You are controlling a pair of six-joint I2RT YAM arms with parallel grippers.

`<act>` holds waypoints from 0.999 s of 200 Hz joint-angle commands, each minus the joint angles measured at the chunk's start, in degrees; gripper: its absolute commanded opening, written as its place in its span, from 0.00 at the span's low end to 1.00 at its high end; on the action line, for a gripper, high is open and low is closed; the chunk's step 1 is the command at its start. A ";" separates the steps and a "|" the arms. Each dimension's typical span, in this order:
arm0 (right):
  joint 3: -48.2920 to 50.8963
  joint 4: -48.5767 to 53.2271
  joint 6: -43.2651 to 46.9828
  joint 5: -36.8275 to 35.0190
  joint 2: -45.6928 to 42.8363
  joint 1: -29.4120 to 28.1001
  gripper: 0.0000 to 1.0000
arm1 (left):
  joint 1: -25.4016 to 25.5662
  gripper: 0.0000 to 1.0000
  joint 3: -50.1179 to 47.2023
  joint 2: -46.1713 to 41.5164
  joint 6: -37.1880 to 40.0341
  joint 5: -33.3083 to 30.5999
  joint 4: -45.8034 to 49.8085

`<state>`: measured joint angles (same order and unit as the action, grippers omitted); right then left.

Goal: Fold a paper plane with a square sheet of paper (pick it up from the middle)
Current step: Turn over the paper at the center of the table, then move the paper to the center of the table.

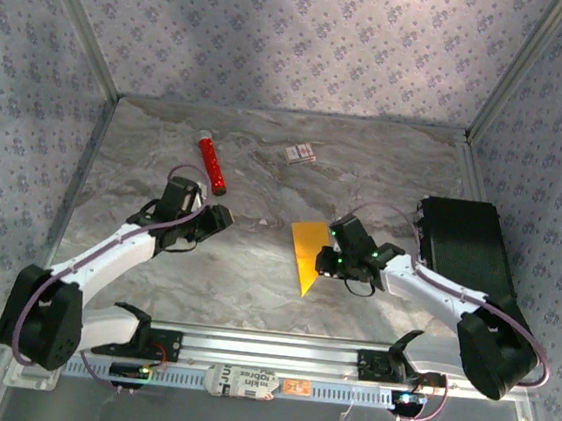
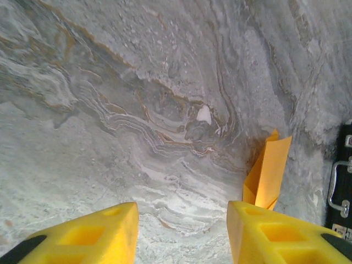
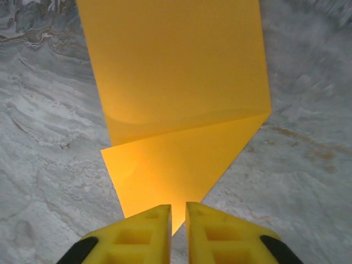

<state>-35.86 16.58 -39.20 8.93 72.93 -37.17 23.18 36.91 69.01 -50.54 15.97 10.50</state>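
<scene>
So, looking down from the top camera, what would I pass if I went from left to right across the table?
Red tube → folded orange paper → black box.

- Left arm (image 1: pixel 106 252), lower left of the top view: white link shells, with a bulky black joint housing at the shoulder end.
- Right arm (image 1: pixel 434 289), lower right: same white shell, same black housing.
- Mauve cables (image 1: pixel 544 367) run along both arms and loop out past the shoulders.
- Small green lights (image 1: pixel 337 261) on the right arm's black wrist block.
- Left gripper (image 2: pixel 181 220) — fingers (image 2: pixel 107 231) of bright yellow plastic with square moulded pockets, black at the bases.
- Right gripper (image 3: pixel 177 212) — matching yellow fingers (image 3: pixel 225 239), black at the bottom corners of the frame.
</scene>
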 commanded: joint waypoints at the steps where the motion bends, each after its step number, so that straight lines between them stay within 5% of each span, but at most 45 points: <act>1: 1.76 -10.68 -2.26 11.65 1.92 1.70 0.13 | 0.83 0.43 1.33 2.09 0.09 4.35 -3.01; 112: 2.67 -19.79 -12.11 11.88 17.38 -0.29 0.11 | 2.67 0.38 1.90 8.17 -0.66 9.00 -6.28; 200: 2.30 -31.52 -38.28 -1.29 19.81 -11.21 0.13 | 2.92 0.27 3.32 11.43 -1.47 13.63 -8.74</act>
<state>-34.63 -11.44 -66.59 14.17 91.29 -45.91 25.56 37.39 78.61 -51.46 26.11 4.32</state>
